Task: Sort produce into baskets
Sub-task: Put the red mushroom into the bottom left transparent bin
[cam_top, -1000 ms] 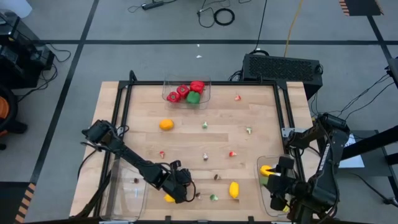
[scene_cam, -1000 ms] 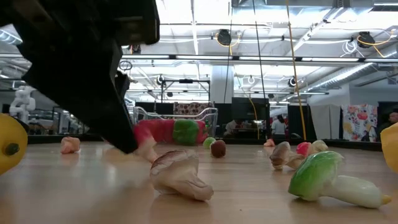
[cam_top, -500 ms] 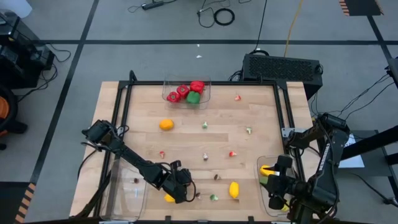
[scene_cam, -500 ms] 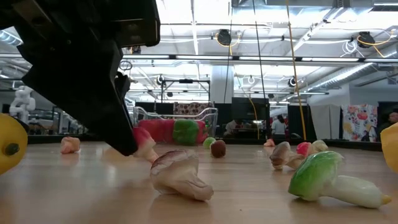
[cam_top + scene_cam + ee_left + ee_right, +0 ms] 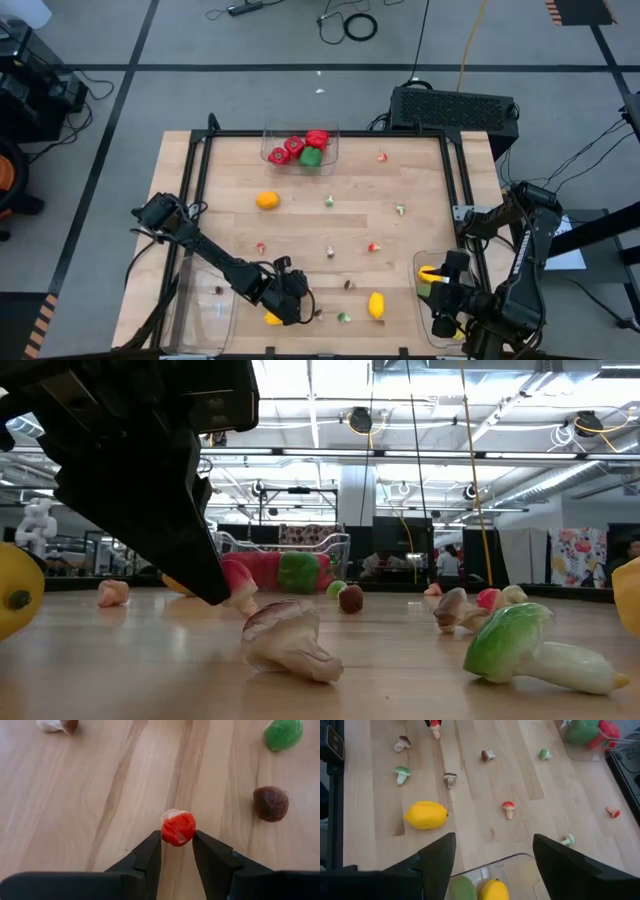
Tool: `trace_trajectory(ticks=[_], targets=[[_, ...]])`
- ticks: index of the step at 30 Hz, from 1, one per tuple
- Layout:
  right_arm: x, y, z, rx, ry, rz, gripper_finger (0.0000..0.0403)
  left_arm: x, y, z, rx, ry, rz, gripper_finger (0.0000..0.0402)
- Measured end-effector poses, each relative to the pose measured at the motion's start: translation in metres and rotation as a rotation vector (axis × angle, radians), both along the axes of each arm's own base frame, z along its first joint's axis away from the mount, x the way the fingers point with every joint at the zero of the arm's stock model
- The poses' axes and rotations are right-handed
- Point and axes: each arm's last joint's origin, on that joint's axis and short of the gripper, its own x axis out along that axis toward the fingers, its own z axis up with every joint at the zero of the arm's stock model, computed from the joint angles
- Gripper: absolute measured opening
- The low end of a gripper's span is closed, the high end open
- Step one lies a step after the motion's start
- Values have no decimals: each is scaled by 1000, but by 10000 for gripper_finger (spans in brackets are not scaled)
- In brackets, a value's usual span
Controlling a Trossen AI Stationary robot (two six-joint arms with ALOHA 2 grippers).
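My left gripper (image 5: 292,303) is near the table's front edge, shut on a tiny red-capped mushroom (image 5: 177,827). A lemon (image 5: 271,318) lies just beside it. My right gripper (image 5: 445,300) hangs open and empty over the near-right clear bin (image 5: 420,268), which holds a lemon (image 5: 492,890) and a green lime (image 5: 462,887). The far bin (image 5: 330,135) holds red and green peppers. An orange (image 5: 267,200), another lemon (image 5: 376,304) and several tiny bits lie on the wood. My left gripper pinches the tiny mushroom's red cap (image 5: 170,831) between its two fingertips (image 5: 151,849). The fingers slant down from the table's left. In the low view the mushroom (image 5: 238,582) hangs at the fingertip, its stem down, seemingly clear of the table.
A third clear bin (image 5: 205,295) stands at the near left, beside the left arm. A brown mushroom (image 5: 285,640) and a green-capped bit (image 5: 520,645) lie close to the left gripper. A black frame (image 5: 320,133) rims the table.
My left gripper has shifted a little with the red mushroom still between its fingers. Everything else has kept still.
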Motion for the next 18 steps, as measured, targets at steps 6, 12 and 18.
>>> trace_trajectory(ticks=[6,12,18], targets=[[0,0,0,1,-1,0,258,0,0,0,16,-6,-9,78],[0,0,0,4,-2,0,258,-2,1,10,15,-4,-37,75],[1,1,0,8,-11,1,258,-25,12,56,-63,60,-99,75]])
